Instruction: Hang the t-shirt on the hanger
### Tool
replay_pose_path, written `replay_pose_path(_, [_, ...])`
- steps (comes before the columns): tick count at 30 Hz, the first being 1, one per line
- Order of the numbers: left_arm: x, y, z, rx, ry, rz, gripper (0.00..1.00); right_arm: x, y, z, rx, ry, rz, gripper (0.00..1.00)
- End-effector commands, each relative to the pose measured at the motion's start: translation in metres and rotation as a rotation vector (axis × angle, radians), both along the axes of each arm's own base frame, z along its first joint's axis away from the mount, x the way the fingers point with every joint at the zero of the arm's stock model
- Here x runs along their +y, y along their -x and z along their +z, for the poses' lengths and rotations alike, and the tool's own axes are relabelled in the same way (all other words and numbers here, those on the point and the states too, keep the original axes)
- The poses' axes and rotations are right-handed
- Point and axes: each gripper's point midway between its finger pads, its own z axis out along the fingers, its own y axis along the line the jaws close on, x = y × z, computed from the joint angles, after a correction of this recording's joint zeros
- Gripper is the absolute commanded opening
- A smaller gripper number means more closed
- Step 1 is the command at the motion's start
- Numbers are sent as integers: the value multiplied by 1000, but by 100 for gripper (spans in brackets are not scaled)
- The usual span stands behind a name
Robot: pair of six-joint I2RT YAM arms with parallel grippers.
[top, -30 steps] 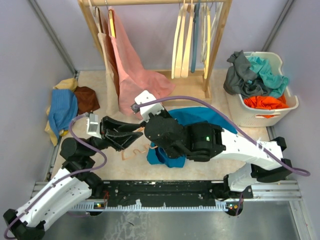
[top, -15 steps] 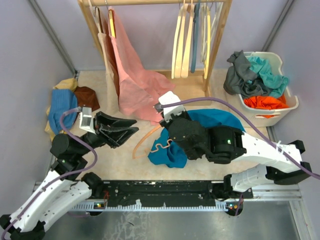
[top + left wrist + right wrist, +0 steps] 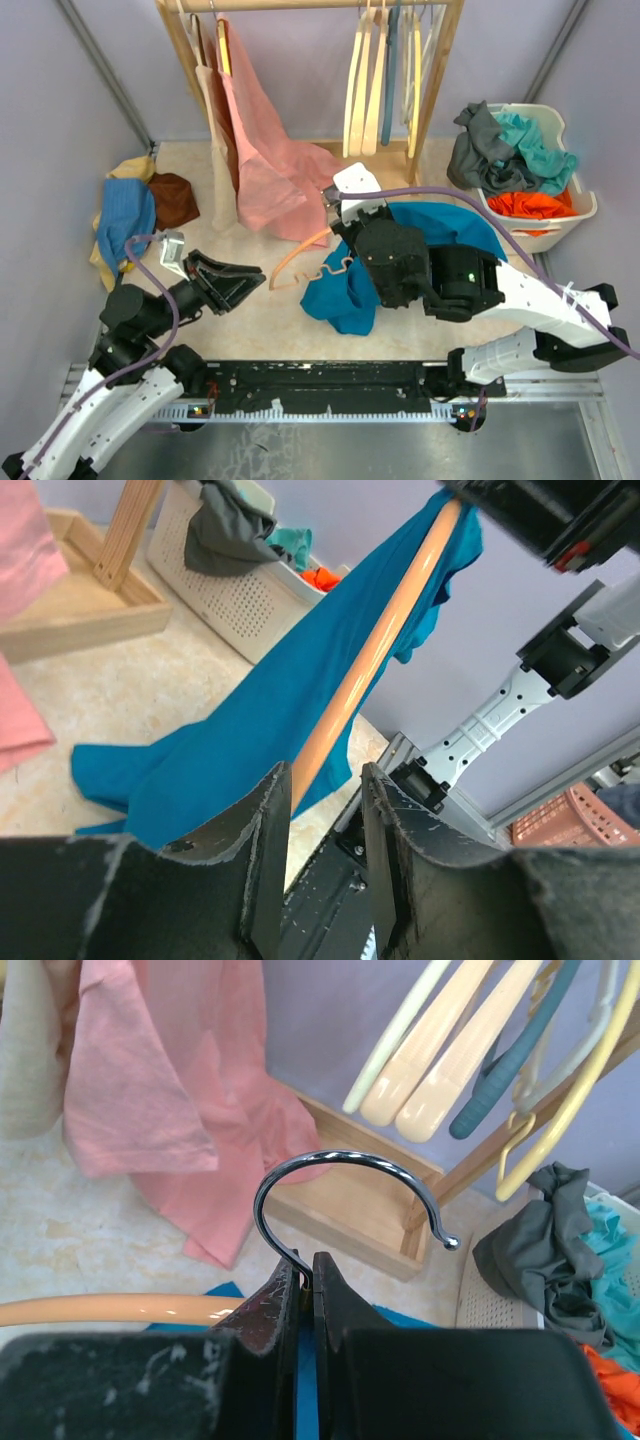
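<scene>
The hanger [image 3: 300,256], light orange wood with a wavy lower bar and a metal hook [image 3: 345,1165], hangs lifted at mid-table. My right gripper [image 3: 306,1268] is shut on the neck of the hook; in the top view that gripper [image 3: 345,228] sits below its white camera. The deep teal-blue t-shirt [image 3: 345,295] is draped over the hanger and trails down to the table. The left wrist view shows the shirt [image 3: 250,730] hanging along the hanger's arm [image 3: 375,650]. My left gripper [image 3: 324,780] stands open just short of that arm's lower end, nothing between its fingers.
A wooden rack [image 3: 440,90] at the back carries a pink garment [image 3: 265,160] and pale hangers [image 3: 365,80]. A white basket [image 3: 575,215] of clothes stands at right. A pile of cloths [image 3: 125,215] lies at left. The arms' rail [image 3: 330,385] runs along the near edge.
My right arm has carried the hanger and t-shirt to the right and higher. The left gripper has drawn back a little to the left, away from the hanger.
</scene>
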Motion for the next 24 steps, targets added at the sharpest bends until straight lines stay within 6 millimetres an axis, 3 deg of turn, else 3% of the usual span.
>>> replay_pose_path(1, [3, -2, -32, 159, 31, 25, 40, -14, -13, 50, -68, -112, -94, 0])
replay_pose_path(5, [0, -2, -46, 212, 96, 14, 39, -5, -22, 59, -88, -90, -125, 0])
replay_pose_path(13, [1, -11, -63, 282, 208, 42, 37, 10, -43, 58, -92, -57, -202, 0])
replay_pose_path(24, [-6, -29, -59, 304, 236, 76, 39, 30, -67, 71, -82, -78, -248, 0])
